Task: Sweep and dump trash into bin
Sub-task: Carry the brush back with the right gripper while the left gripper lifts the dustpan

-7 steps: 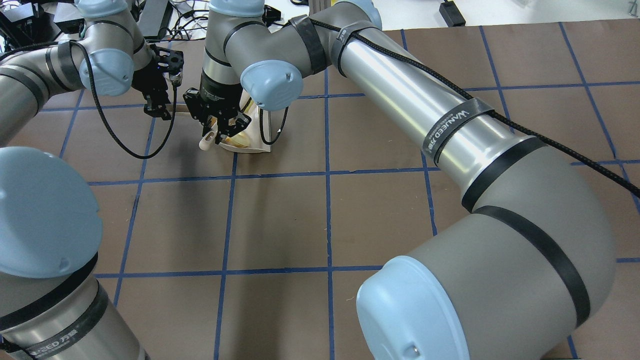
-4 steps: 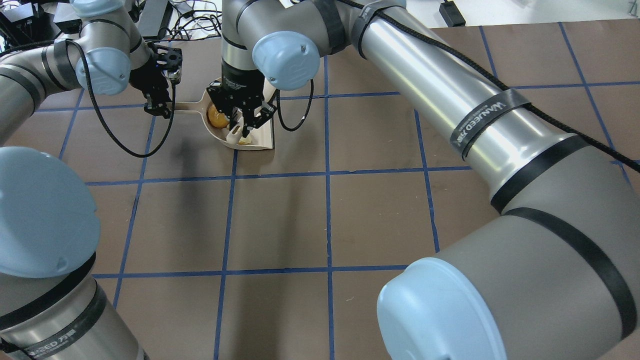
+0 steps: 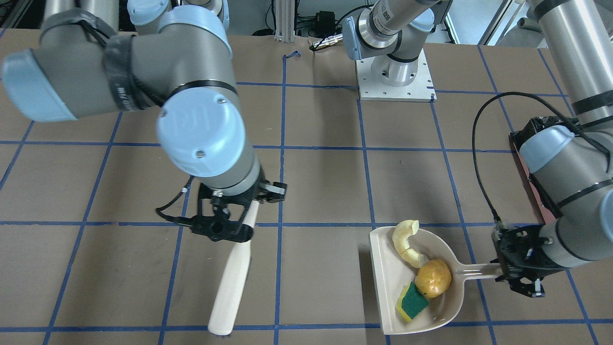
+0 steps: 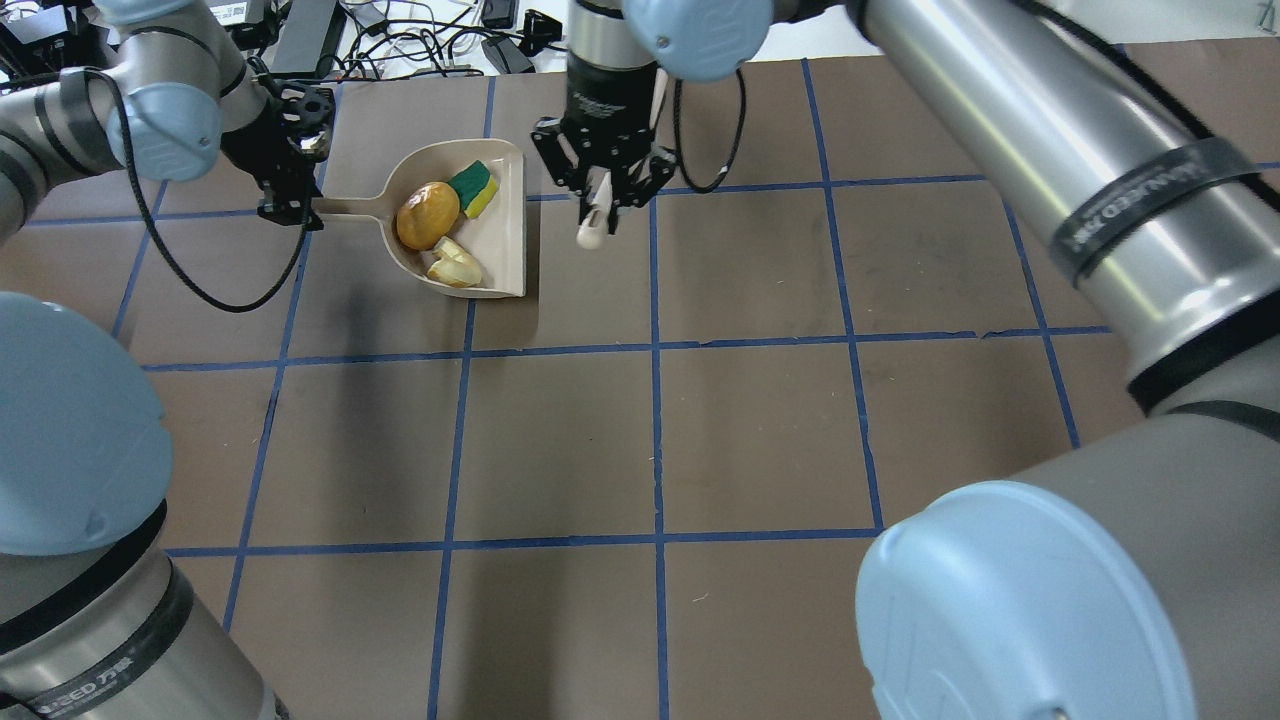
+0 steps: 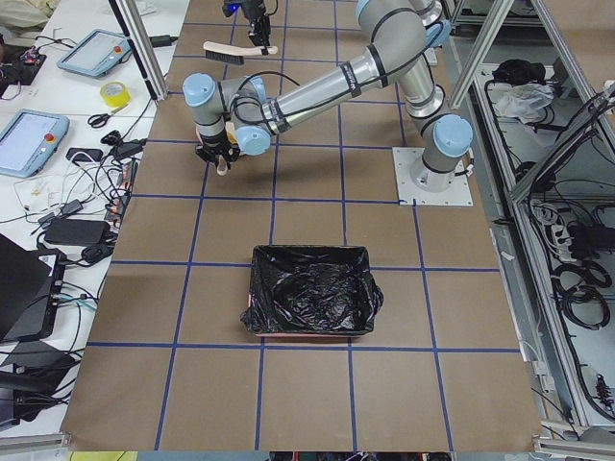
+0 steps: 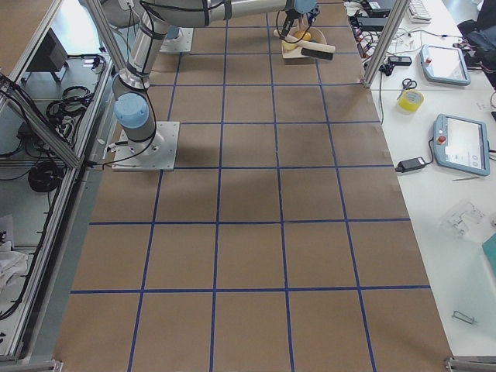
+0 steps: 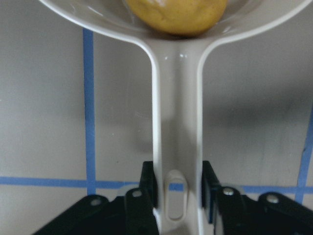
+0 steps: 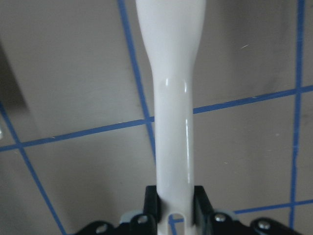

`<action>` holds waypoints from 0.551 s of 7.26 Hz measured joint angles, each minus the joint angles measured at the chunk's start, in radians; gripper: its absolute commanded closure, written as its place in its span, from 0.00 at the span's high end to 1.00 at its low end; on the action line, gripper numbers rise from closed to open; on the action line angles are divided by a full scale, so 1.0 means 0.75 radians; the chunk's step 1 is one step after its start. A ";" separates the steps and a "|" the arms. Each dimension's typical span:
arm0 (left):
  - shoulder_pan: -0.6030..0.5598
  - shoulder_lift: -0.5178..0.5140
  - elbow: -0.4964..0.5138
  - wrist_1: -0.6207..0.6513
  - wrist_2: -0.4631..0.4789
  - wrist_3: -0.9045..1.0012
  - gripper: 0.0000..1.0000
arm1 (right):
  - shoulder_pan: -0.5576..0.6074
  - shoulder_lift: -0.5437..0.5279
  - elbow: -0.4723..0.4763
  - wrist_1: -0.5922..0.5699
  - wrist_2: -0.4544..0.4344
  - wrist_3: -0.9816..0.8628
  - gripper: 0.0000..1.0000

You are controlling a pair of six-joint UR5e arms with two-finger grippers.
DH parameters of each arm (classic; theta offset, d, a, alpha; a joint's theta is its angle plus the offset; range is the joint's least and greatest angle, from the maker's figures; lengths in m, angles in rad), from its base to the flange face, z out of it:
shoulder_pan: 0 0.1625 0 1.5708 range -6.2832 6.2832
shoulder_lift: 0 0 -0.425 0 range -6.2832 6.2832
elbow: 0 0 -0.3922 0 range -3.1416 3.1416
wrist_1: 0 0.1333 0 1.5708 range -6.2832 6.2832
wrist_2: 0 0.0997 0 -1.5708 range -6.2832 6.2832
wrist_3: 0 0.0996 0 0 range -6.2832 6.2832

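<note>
The trash lies in the beige dustpan (image 4: pixel 505 240): a tan potato (image 4: pixel 428 215), a croissant piece (image 4: pixel 455 265) and a yellow-and-green sponge (image 4: pixel 474 187). My left gripper (image 4: pixel 295 205) is shut on the dustpan's handle, with both fingers pressing its sides in the left wrist view (image 7: pixel 178 196). To the right of the pan, my right gripper (image 4: pixel 600 195) is shut on the handle of the beige brush (image 3: pixel 232 282), seen close in the right wrist view (image 8: pixel 176 205). The bin (image 5: pixel 312 293), lined with a black bag, stands on the robot's left side of the table.
The table is brown paper with a blue tape grid (image 4: pixel 655 350). The bin's pink edge (image 3: pixel 527 163) shows behind the left arm in the front view. Cables and devices (image 4: pixel 400 40) lie beyond the table's far edge. Tablets and tape (image 6: pixel 457 139) rest on a side bench.
My right gripper has carried the brush off the dustpan and away to the right. The three trash items now lie uncovered in the pan, which has shifted slightly with the left gripper.
</note>
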 measured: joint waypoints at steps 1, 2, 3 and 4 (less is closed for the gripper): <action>0.077 0.023 0.042 -0.075 0.004 0.137 0.07 | -0.095 -0.069 0.086 0.016 -0.062 -0.152 0.00; 0.189 0.037 0.099 -0.169 0.004 0.298 0.05 | -0.208 -0.144 0.195 0.011 -0.094 -0.314 0.00; 0.334 0.030 0.170 -0.258 0.001 0.477 0.04 | -0.340 -0.207 0.303 -0.015 -0.122 -0.489 0.00; 0.463 0.010 0.244 -0.324 0.000 0.642 0.04 | -0.467 -0.244 0.388 -0.064 -0.160 -0.633 0.00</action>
